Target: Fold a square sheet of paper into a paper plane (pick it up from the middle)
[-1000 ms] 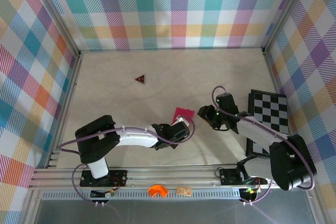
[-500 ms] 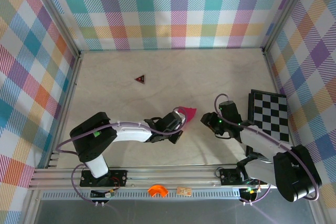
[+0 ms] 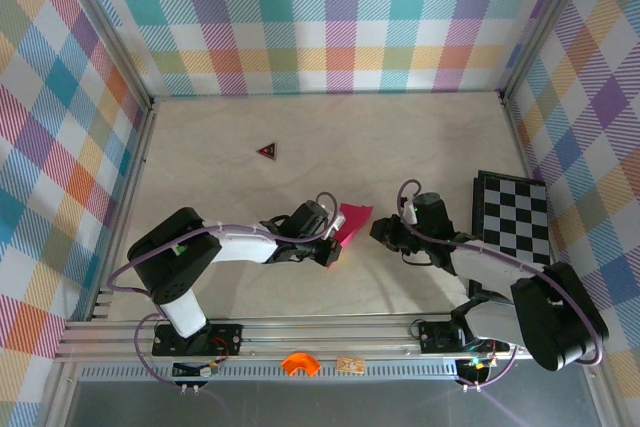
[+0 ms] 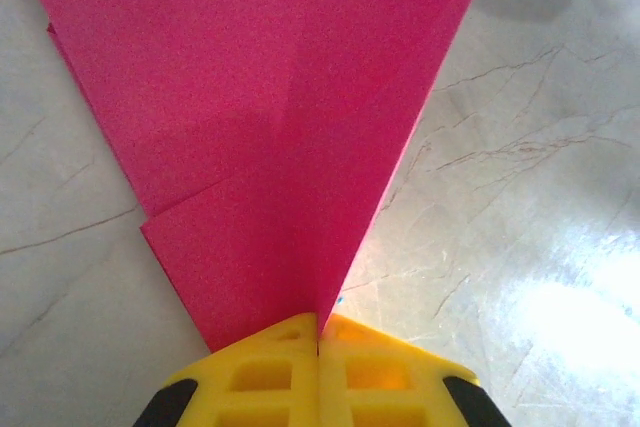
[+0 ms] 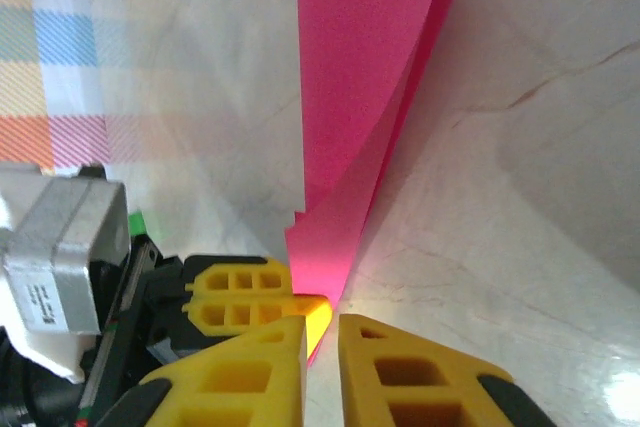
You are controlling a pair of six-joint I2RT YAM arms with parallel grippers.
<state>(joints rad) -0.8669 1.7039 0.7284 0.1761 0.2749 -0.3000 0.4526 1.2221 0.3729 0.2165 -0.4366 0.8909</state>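
Paper (image 4: 270, 127) creased, pinched in left pincer (image 4: 318, 332)

Tiny illegible print on the grey motor sticker (image 5: 38, 299); no readable text elsewhere.

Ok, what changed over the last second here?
The right gripper moved left toward the folded magenta-pink sheet of paper and narrowed its jaws to a slim gap just short of the paper, to its right. The left gripper stayed shut on the paper, drawing slightly left. The small dark red triangle and black-and-white checkerboard stayed put.
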